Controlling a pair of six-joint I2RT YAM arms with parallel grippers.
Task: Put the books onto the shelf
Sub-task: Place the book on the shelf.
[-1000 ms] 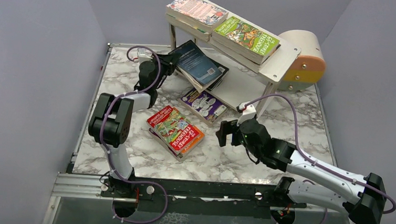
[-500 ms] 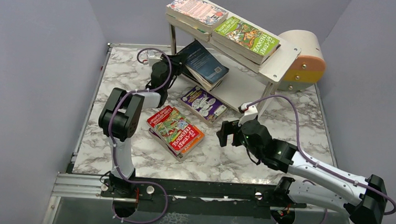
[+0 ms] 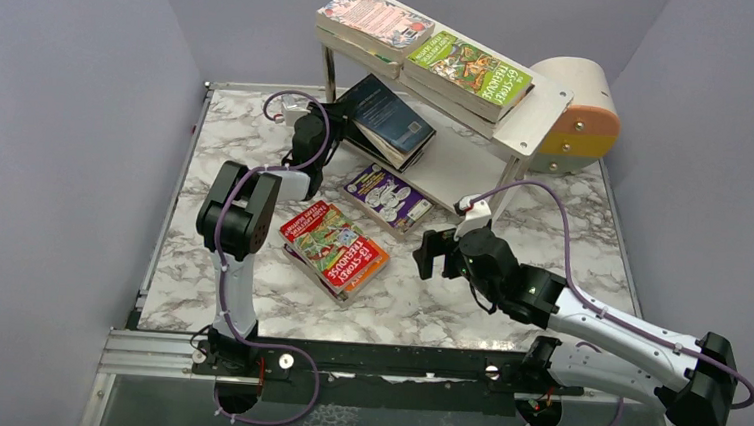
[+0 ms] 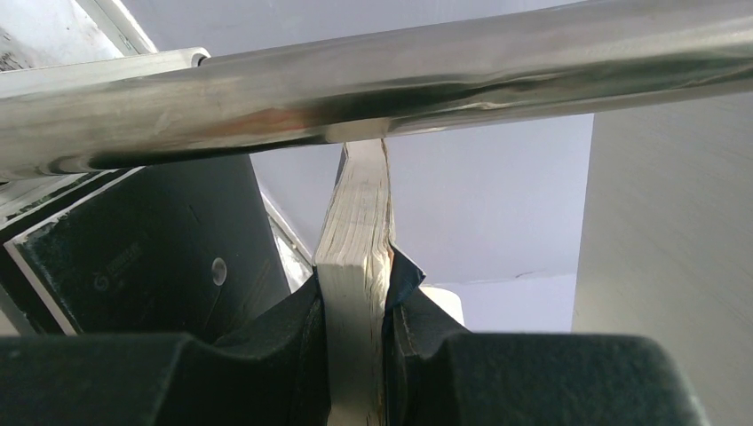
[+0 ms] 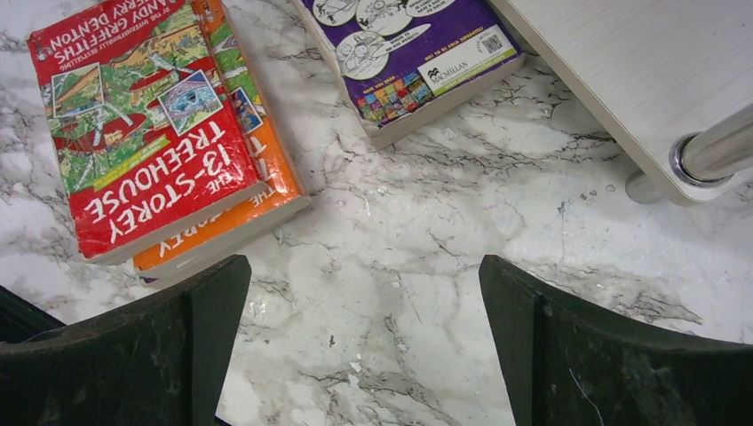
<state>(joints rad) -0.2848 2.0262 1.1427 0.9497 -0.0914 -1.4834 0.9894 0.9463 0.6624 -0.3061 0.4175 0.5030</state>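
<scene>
Pale whitewashed boards on thin metal legs form the shelf [image 3: 525, 123] at the back of a marble table [image 3: 238, 283], seen from above. Its top board carries a pink-patterned book [image 3: 375, 17] and a green book [image 3: 468, 69], each on a thin stack. A round beige-and-orange box [image 3: 583, 112] sits partly hidden behind the shelf's right end. The left gripper [image 3: 339, 120] holds a dark blue book [image 3: 385, 118], tilted, between the two boards. Whether the book touches the lower board cannot be told. A purple book [image 3: 387, 196] lies on the table against the lower board's front edge. A red book [image 3: 336, 242] lies nearer the arms. The right gripper [image 3: 430, 254] hangs over bare marble to the right of both books.

From the left wrist, the left gripper [image 4: 355, 355] is clamped on the dark blue book's [image 4: 355, 266] cream page edge, jaws nearly together. A metal tube [image 4: 400, 80] crosses overhead and cuts off the book's far end. A black slab on the left is too close to identify.

From the right wrist, the right gripper [image 5: 364, 346] stands fully spread and empty, with only its black fingers [image 5: 115, 355] showing at the bottom corners. The red book [image 5: 151, 133] lies on an orange book [image 5: 240, 213], and another cover peeks out below that. The purple book [image 5: 417, 53] is cut off at the top. The shelf's [image 5: 639, 71] lower board and one metal leg [image 5: 719, 151] fill the right corner.
</scene>
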